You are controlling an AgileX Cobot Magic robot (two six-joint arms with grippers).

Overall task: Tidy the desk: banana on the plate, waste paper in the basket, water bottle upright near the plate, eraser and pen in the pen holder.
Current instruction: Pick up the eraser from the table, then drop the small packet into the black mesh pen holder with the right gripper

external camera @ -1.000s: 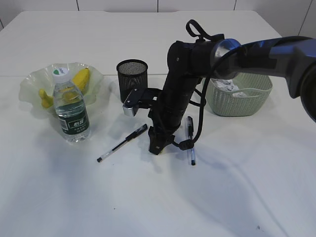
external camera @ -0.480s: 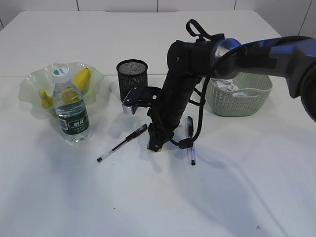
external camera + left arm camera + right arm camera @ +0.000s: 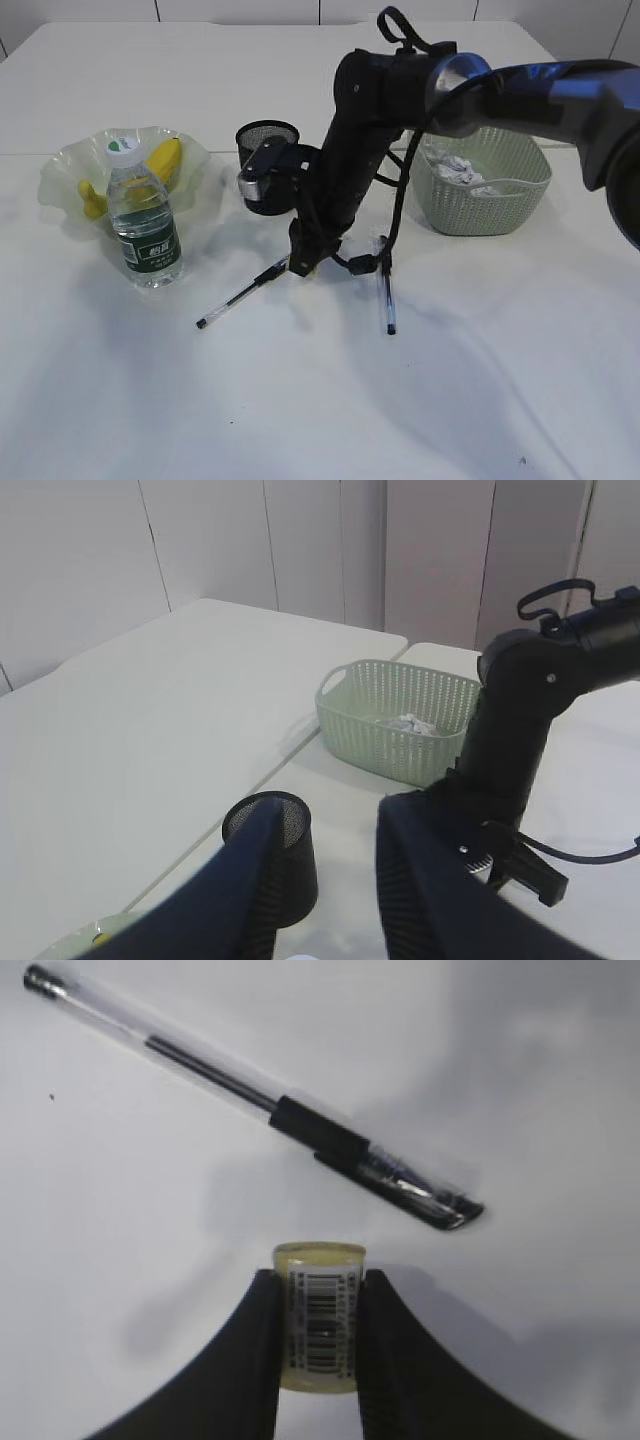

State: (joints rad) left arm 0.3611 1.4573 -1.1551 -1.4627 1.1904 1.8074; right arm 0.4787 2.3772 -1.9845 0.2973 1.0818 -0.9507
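My right gripper (image 3: 320,1332) is shut on the yellowish eraser (image 3: 320,1312), which has a barcode label, and holds it just above the table. A clear pen (image 3: 300,1130) lies just beyond it. From outside, the right gripper (image 3: 300,264) hangs over the upper end of that pen (image 3: 245,293), and a second pen (image 3: 386,292) lies to its right. The black mesh pen holder (image 3: 265,140) stands behind the arm. The banana (image 3: 166,159) lies on the plate (image 3: 62,172), with the water bottle (image 3: 143,218) upright in front. My left gripper (image 3: 335,880) is open and empty.
The green basket (image 3: 487,195) at the right holds crumpled waste paper (image 3: 458,171). The left wrist view shows the pen holder (image 3: 290,830) behind the left finger, the basket (image 3: 395,725) further off, and the right arm (image 3: 520,740) to the right.
The right gripper has closed on the eraser and lifted it off the table, moving up and left toward the pen holder. The left gripper has not changed.
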